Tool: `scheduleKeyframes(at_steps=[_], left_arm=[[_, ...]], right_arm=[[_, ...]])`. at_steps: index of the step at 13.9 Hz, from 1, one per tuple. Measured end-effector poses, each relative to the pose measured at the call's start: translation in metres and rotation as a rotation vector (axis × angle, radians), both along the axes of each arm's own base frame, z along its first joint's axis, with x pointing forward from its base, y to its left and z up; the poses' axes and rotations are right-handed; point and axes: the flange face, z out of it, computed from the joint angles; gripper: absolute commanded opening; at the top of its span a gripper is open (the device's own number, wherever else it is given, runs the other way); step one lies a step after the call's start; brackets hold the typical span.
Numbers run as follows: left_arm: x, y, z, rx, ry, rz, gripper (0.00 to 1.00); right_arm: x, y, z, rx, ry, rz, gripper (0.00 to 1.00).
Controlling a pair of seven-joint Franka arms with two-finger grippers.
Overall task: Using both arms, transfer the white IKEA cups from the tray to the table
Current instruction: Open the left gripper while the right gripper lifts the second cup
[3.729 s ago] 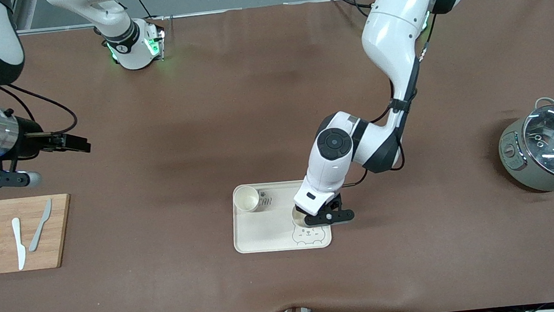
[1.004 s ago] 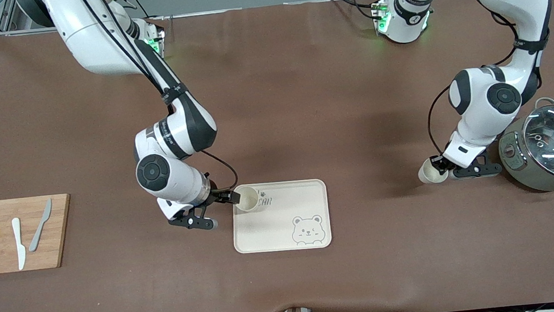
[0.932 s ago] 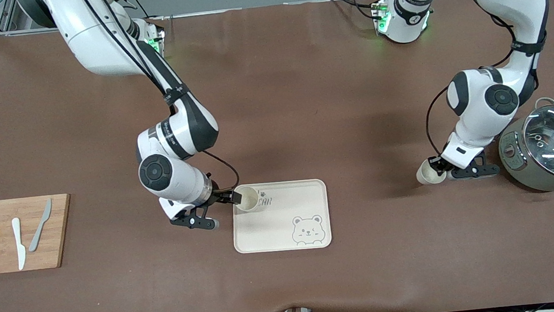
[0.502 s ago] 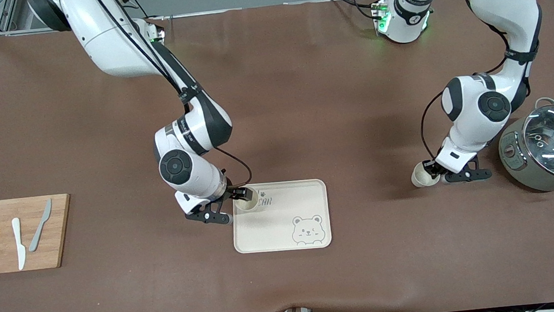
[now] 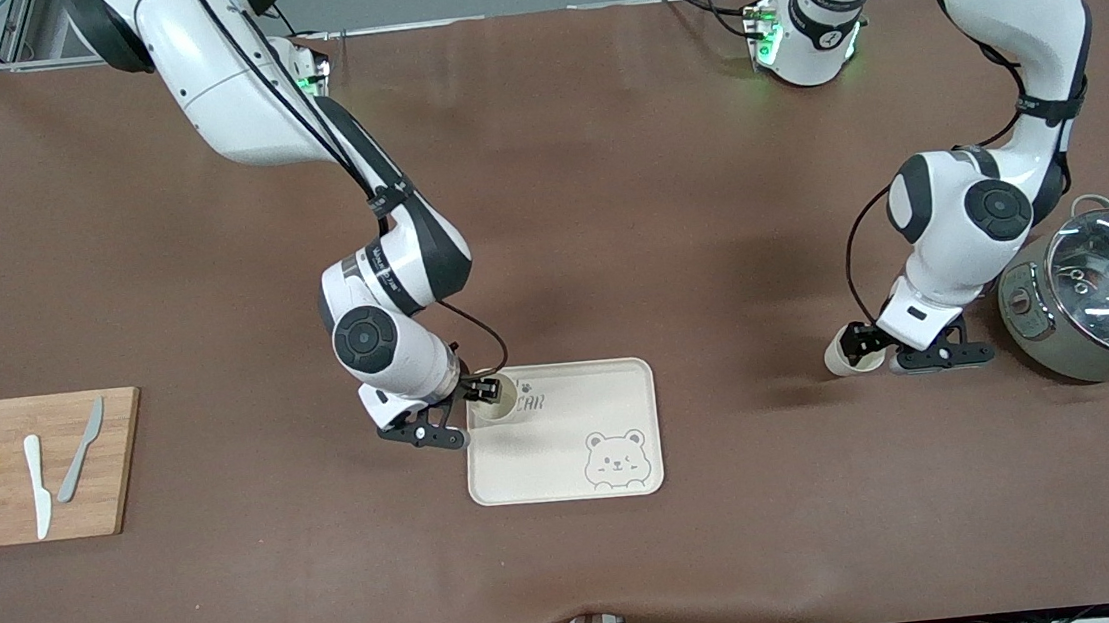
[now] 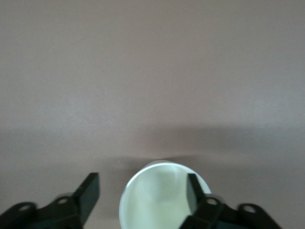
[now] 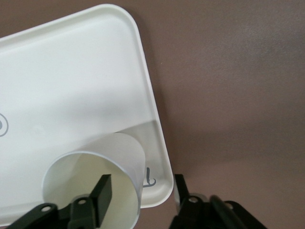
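From the front, one white cup [image 5: 841, 356] stands on the brown table [image 5: 605, 197] beside the pot [image 5: 1096, 304], well away from the tray [image 5: 568, 466]. The left gripper [image 5: 857, 350] is at it.

In the left wrist view, its fingers [image 6: 89, 192] are spread, one inside the rim, not pinching. Next it should lift clear.

In the right wrist view, the right gripper [image 7: 140, 193] straddles the wall of the cup on the tray [image 7: 90, 186]; its fingers [image 7: 104, 190] are apart. Next they should squeeze and lift.

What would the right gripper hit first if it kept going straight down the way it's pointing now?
The right gripper already straddles the wall of the white cup on the tray, so its fingers would probably slide down that wall and meet the tray floor first, though depth is unclear.
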Motion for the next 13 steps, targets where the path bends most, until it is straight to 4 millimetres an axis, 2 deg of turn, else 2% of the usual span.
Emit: scheduleKeyframes(at_steps=[2,4,7,10,11,13], left_arm=[[0.007,-0.004,0.036,-0.002,0.025,-0.005,1.0],[0.013,-0.006,0.081,-0.002,0.055,-0.008,1.0],[0.019,-0.013,0.148,-0.006,0.089,-0.02,1.0],[0.024,-0.048,0.208,-0.024,0.105,-0.042,1.0],[0.024,-0.057,0.225,-0.029,0.104,-0.045,1.0],[0.025,-0.061,0.251,-0.03,0.115,-0.043,1.0]], right_arm=[[0.0,0.002,0.001,0.001,-0.002,-0.001,0.18],[0.001,0.003,0.004,0.004,-0.009,-0.002,0.0],[0.005,0.005,0.012,0.011,-0.021,-0.011,0.0],[0.005,0.005,0.013,0.01,-0.023,-0.013,0.0],[0.006,0.005,0.013,0.01,-0.021,-0.013,0.0],[0.005,0.005,0.018,0.001,0.002,-0.012,0.0]])
